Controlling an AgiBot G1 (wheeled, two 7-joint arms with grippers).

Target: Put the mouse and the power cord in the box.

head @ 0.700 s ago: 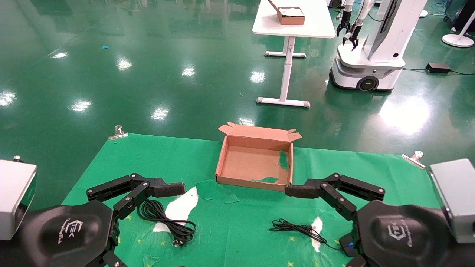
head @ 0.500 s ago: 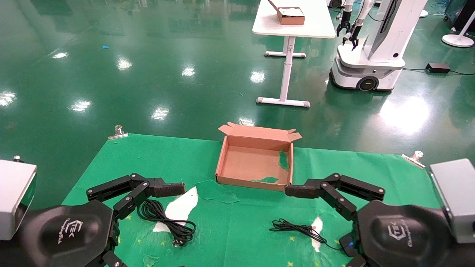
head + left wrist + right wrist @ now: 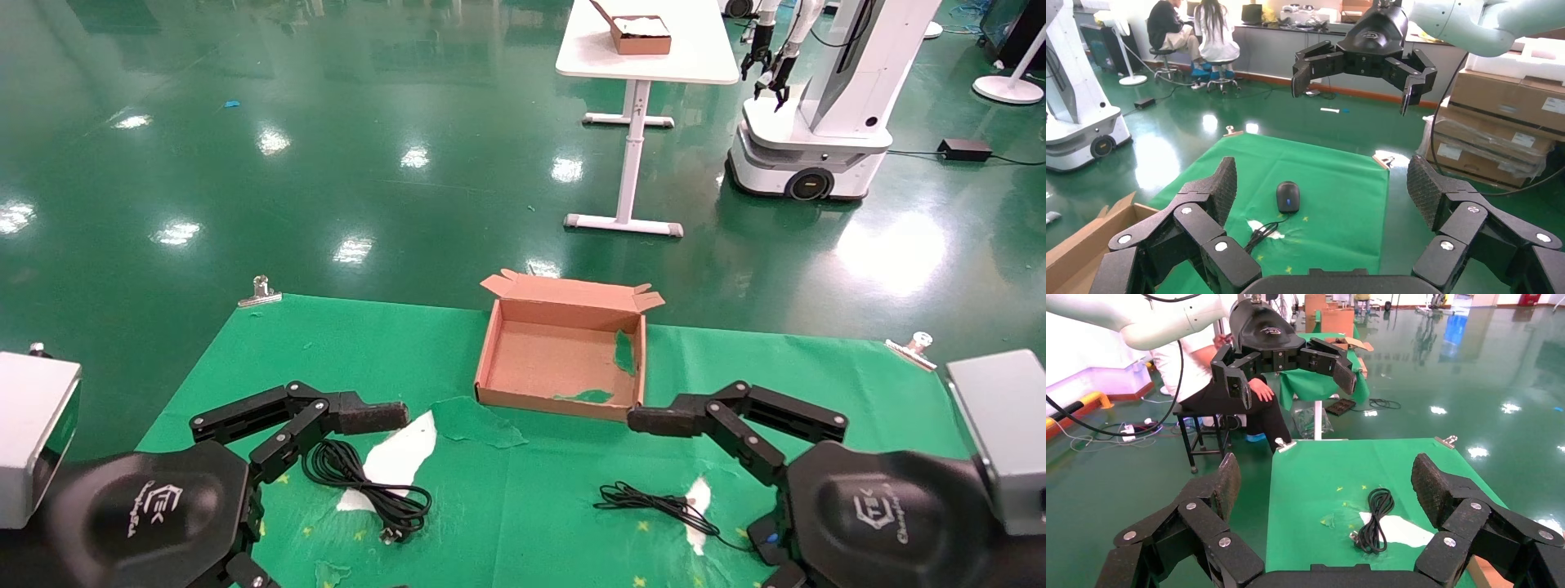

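Observation:
The box (image 3: 487,353), brown cardboard and open, sits at the far middle of the green cloth with nothing in it. The power cord (image 3: 361,483) lies coiled at the front left, just under my left gripper's upper finger (image 3: 369,416); it also shows in the right wrist view (image 3: 1375,520). The mouse (image 3: 763,540) lies at the front right, partly hidden by my right arm, its thin cable (image 3: 654,502) trailing left. The left wrist view shows the mouse (image 3: 1288,196) whole. My left gripper (image 3: 1322,184) and right gripper (image 3: 1327,478) both hover open and hold nothing.
The cloth is torn, with white patches (image 3: 400,457) showing. Metal clips (image 3: 260,291) (image 3: 915,345) hold its far corners. Beyond stand a white table (image 3: 703,57) with a smaller brown box (image 3: 641,34) and another robot (image 3: 817,122).

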